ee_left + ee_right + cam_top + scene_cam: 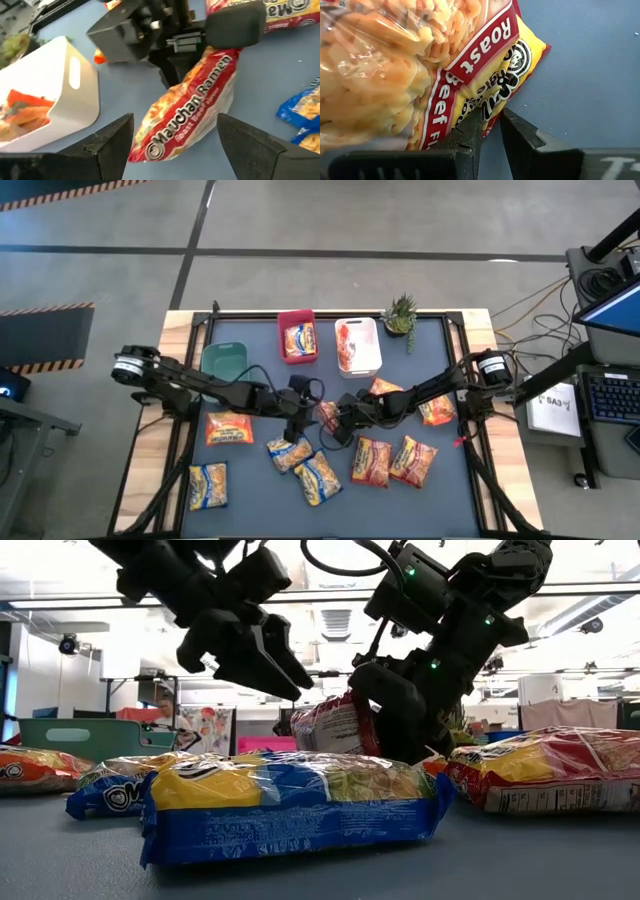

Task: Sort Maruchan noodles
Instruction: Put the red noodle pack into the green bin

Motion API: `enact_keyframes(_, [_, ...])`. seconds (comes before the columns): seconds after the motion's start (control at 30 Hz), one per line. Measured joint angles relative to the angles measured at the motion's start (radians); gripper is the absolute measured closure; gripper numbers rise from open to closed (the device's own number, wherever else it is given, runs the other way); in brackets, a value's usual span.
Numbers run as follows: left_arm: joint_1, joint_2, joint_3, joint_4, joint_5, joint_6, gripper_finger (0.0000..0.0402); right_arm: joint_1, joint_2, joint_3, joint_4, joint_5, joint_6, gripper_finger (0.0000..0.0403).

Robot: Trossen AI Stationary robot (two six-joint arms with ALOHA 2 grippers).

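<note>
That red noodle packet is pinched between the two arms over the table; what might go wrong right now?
The right hand grips only the edge of the Roast Beef ramen packet, so it may slip out. The left hand waits open around the packet's other end; if it shuts badly, the handover might crush the noodles or drop them. The white bin sits close by, so a swinging arm might knock it.

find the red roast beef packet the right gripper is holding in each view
High view: red roast beef packet at mat centre, between both grippers.
Low view: centre, tilted up off the mat.
Left wrist view: centre, running diagonally.
Right wrist view: fills the upper left.
Shared landmark: the right gripper pinching its edge; the left gripper open before it.
</note>
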Motion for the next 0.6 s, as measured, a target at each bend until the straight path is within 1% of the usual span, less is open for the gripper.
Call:
enact_keyframes(0.1, [0.016, 0.027, -0.001, 0.008, 0.029, 0.006, 0.0135, 0.000, 0.000, 0.000, 0.001, 0.000, 0.000, 0.0339])
enact_keyframes(0.2, [0.029, 0.063, -0.001, 0.054, 0.069, 0.011, 0.0136, 0.000, 0.000, 0.000, 0.002, 0.001, -0.001, 0.0339])
enact_keyframes(0.4, [0.043, 0.109, -0.001, 0.124, 0.082, 0.042, 0.0150, 0.000, 0.000, 0.000, 0.003, -0.002, -0.002, 0.0339])
enact_keyframes(0.6, [0.053, 0.127, -0.001, 0.141, 0.115, 0.041, 0.0170, 0.000, 0.000, 0.001, 0.005, -0.006, -0.012, 0.0339])
